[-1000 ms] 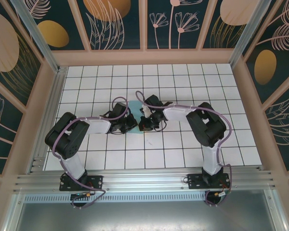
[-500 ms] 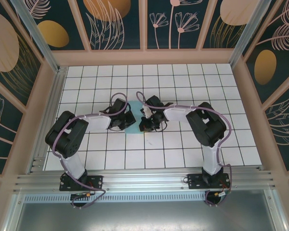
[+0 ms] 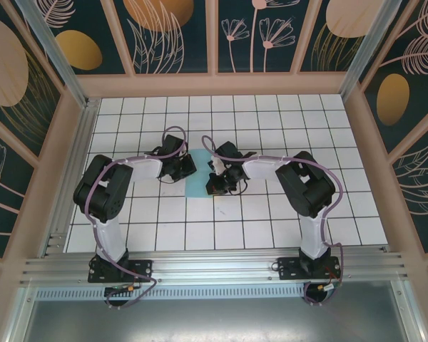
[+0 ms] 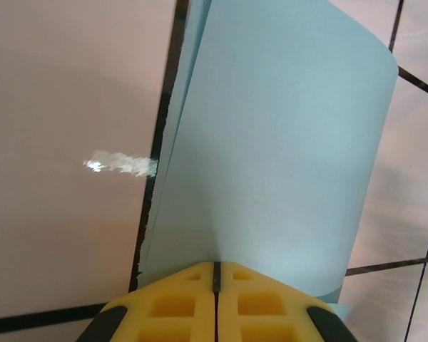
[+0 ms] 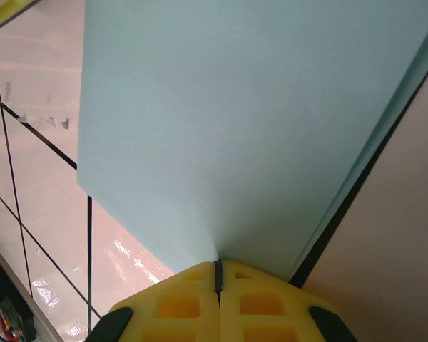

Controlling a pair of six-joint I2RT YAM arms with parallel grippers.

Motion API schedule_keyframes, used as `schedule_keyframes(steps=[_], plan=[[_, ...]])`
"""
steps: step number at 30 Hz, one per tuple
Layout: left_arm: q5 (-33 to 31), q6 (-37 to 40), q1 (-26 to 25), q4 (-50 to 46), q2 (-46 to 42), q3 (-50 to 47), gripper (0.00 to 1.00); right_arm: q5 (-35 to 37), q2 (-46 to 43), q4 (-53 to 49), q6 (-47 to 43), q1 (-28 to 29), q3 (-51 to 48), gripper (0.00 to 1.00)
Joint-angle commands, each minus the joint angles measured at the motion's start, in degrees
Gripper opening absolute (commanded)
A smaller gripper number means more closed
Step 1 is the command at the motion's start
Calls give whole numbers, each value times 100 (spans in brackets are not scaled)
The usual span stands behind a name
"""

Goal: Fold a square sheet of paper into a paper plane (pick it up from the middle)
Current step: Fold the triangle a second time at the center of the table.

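Sheet: the square sheet of paper (image 3: 198,185) lies mid-tabletop between the two grippers, partly hidden by them in the top view.
Left gripper: the left gripper (image 3: 187,168) meets the sheet's left side. Its wrist view shows yellow fingers (image 4: 175,308) pressed together, seam tight, with the paper (image 4: 271,142) pinched and rising out of the seam.
Right gripper: the right gripper (image 3: 215,184) meets the sheet's right side. Its yellow fingers (image 5: 264,303) are likewise closed onto the paper (image 5: 235,121).
Edges: in the left wrist view the sheet curves over itself. One long edge runs beside a black grid line, and a lower corner peeks out near the fingers. In the right wrist view the far edge follows a dark grid line.
Room: bare white tiles of the tabletop (image 3: 271,114) surround the sheet on every side. The wooden walls (image 3: 360,164) stand well apart from it.
Wrist-only detail: a yellow scrap (image 5: 3,11) sits in the right wrist view's upper corner, possibly the other gripper's finger.
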Motion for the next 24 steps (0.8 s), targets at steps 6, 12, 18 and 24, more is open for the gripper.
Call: schedule_keyframes(steps=[6, 12, 18, 24], plan=[[495, 601, 175, 359, -359, -41, 11, 683, 219, -915, -3, -59, -274, 3], [811, 248, -29, 820, -1005, -732, 12, 648, 302, -922, 33, -54, -225, 3], [728, -96, -350, 959, -875, -1064, 11, 595, 340, -928, 45, -50, -209, 2], [869, -234, -447, 1179, -535, -1152, 11, 604, 362, -954, 37, -50, -208, 2]])
